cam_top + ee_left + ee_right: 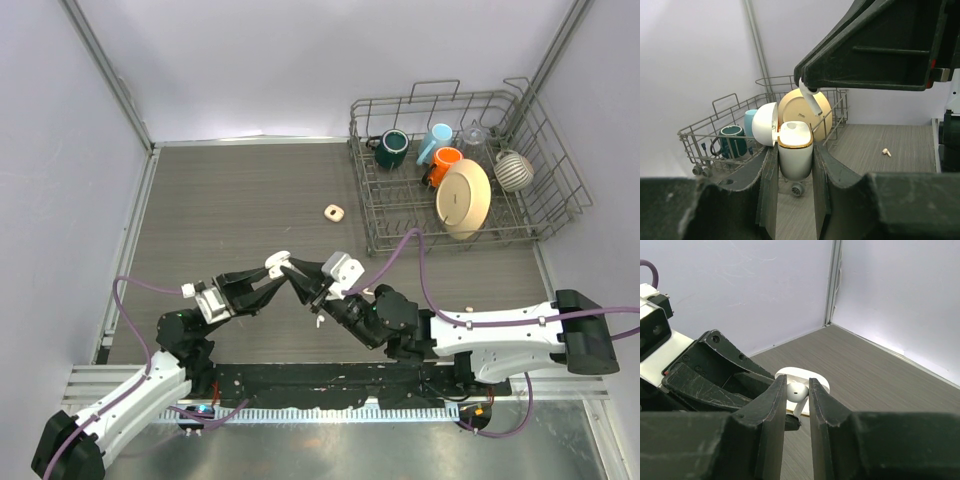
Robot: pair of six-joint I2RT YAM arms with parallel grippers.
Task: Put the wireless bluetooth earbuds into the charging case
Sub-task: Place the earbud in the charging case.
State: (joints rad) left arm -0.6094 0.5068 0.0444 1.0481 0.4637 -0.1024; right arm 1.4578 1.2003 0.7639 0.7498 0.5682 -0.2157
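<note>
My left gripper [276,272] is shut on the body of a white charging case [795,150] with a gold rim. The case is upright and its lid [765,124] is swung open to the left. My right gripper [797,390] is shut on a white earbud [796,389] with its stem pointing down. It holds that earbud [811,101] just above the case's open top, apart from it. The open case [816,381] shows below the right fingers. Another earbud [886,152] lies on the table to the right. A small beige piece with a dark middle sits on the table further back.
A wire dish rack [455,235] stands at the back right, holding a green mug [391,148], a blue cup [435,140], an orange mug [443,163], a cream plate [464,198] and a striped mug [514,170]. Walls close in the table on three sides.
</note>
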